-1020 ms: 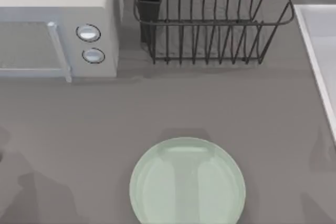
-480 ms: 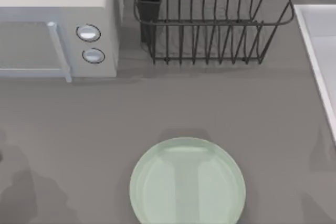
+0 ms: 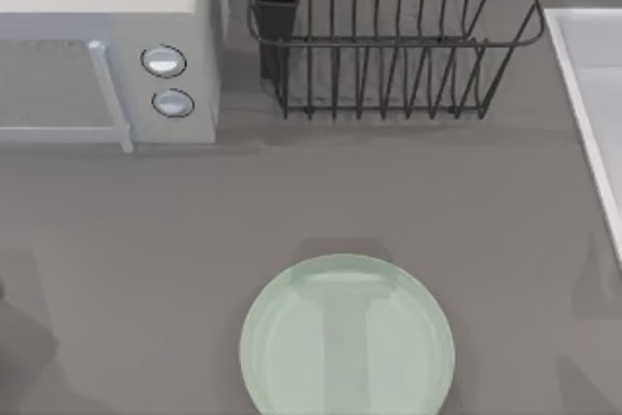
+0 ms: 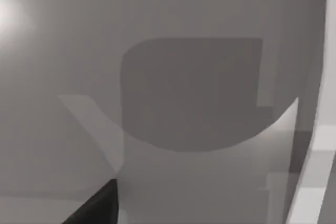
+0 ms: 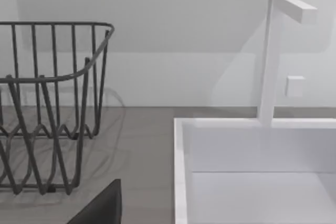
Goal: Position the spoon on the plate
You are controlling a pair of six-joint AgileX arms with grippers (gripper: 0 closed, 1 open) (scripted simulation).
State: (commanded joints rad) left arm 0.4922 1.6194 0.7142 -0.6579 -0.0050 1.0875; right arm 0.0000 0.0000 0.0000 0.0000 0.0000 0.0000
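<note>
Grey counter point(image 3: 408, 191) runs under everything in the top view, with a microwave point(image 3: 107, 46) at the back left, a wire dish rack point(image 3: 389, 36) at the back middle and the white edge of a sink point(image 3: 588, 104) along the right side. Near the front, about the middle, sits the plate point(image 3: 347, 337), bare and pale green.

I judge the job to be at its very start: nothing lies on the plate, and I cannot find the spoon anywhere in my feeds. So the next move calls for locating the spoon before any reach is planned, then bringing an arm over it with the tool spread wide enough for the thin handle.

From the right wrist I get what the overhead cannot give: the rack's bars point(image 5: 52, 108) side-on, the sink basin point(image 5: 257, 171) and a tall white tap point(image 5: 273, 56) against the back wall, plus a dark sliver that I take for part of the right tool point(image 5: 102, 208). The left wrist feed gives grey surfaces and a similar dark sliver of the left tool point(image 4: 97, 208). Whether either tool is wide or narrow, I cannot tell.
</note>
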